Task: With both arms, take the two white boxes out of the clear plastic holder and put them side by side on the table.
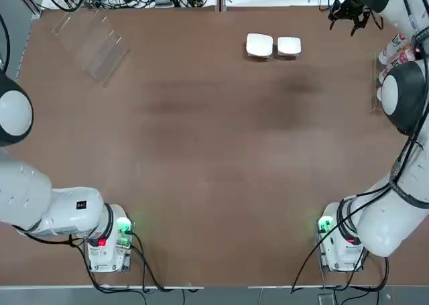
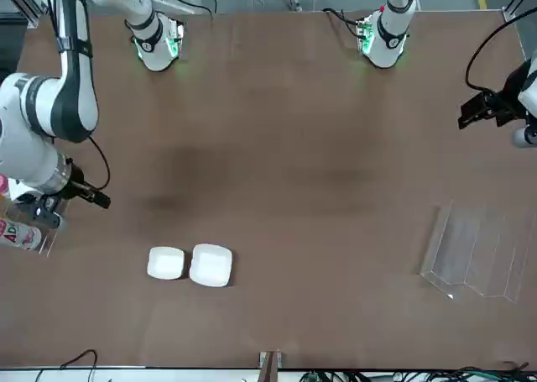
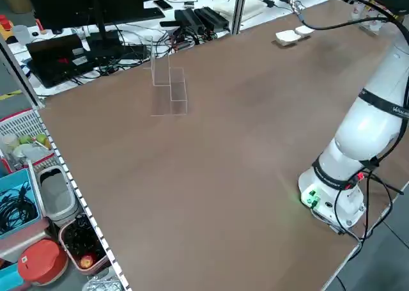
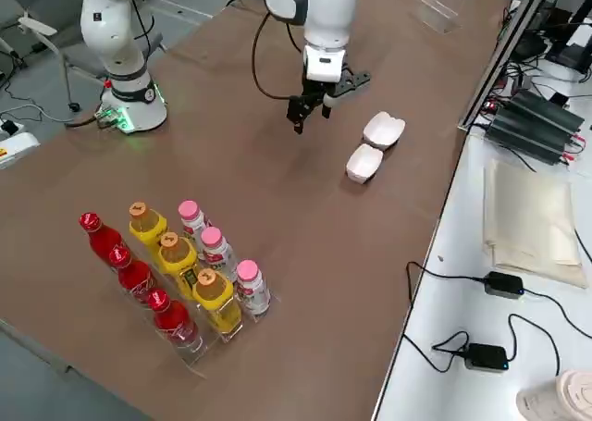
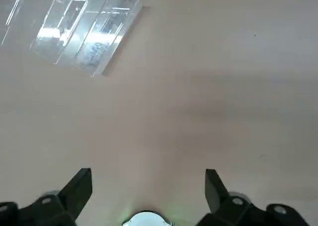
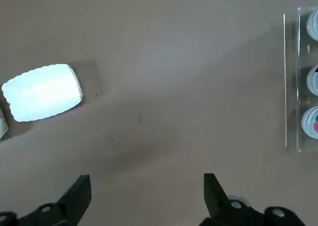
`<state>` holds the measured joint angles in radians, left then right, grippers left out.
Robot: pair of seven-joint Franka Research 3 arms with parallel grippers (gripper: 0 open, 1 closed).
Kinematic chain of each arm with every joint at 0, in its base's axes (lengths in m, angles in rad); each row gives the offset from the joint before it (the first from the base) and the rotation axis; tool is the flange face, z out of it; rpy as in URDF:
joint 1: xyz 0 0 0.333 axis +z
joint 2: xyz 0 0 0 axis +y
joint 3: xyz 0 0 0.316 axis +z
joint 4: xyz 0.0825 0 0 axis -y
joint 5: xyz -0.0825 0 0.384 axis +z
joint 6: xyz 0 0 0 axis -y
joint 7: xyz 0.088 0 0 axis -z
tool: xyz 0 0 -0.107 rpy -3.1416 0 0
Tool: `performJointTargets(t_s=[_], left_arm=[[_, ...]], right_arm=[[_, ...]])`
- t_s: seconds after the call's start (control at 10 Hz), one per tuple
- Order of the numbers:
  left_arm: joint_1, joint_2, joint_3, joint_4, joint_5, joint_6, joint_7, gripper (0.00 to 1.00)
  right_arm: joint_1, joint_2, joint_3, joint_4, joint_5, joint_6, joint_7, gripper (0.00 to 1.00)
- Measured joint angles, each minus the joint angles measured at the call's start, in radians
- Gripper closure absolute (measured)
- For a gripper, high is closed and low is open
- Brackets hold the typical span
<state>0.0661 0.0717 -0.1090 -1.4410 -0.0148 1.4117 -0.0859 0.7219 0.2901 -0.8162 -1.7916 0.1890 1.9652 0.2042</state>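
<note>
Right claw (image 6: 147,175), spread, empty, 2 o'clock; left claw (image 5: 149,169) likewise, 9. Big box (image 1: 259,45), small box (image 1: 289,46) side by side, 1 o'clock on desk (image 1: 201,157); holder (image 1: 90,43) at 10. We judge boxes light, stiff, slick: pinch mid-sides.

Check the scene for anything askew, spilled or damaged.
Nothing stands out as spilled or damaged. The clear plastic holder merely sits at a slant to the table's edges, while both white boxes rest side by side.
</note>
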Motion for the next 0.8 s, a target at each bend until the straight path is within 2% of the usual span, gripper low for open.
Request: performJointTargets(t_s=[0.7, 0.8], left_arm=[[0.008, 0.000, 0.000, 0.001, 0.000, 0.000, 0.000, 0.00], [0.008, 0.000, 0.000, 0.001, 0.000, 0.000, 0.001, 0.00]], right_arm=[[-0.008, 0.000, 0.000, 0.027, -0.009, -0.011, -0.024, 0.00], [-0.054, -0.001, 0.027, 0.038, -0.009, -0.011, -0.048, 0.00]])
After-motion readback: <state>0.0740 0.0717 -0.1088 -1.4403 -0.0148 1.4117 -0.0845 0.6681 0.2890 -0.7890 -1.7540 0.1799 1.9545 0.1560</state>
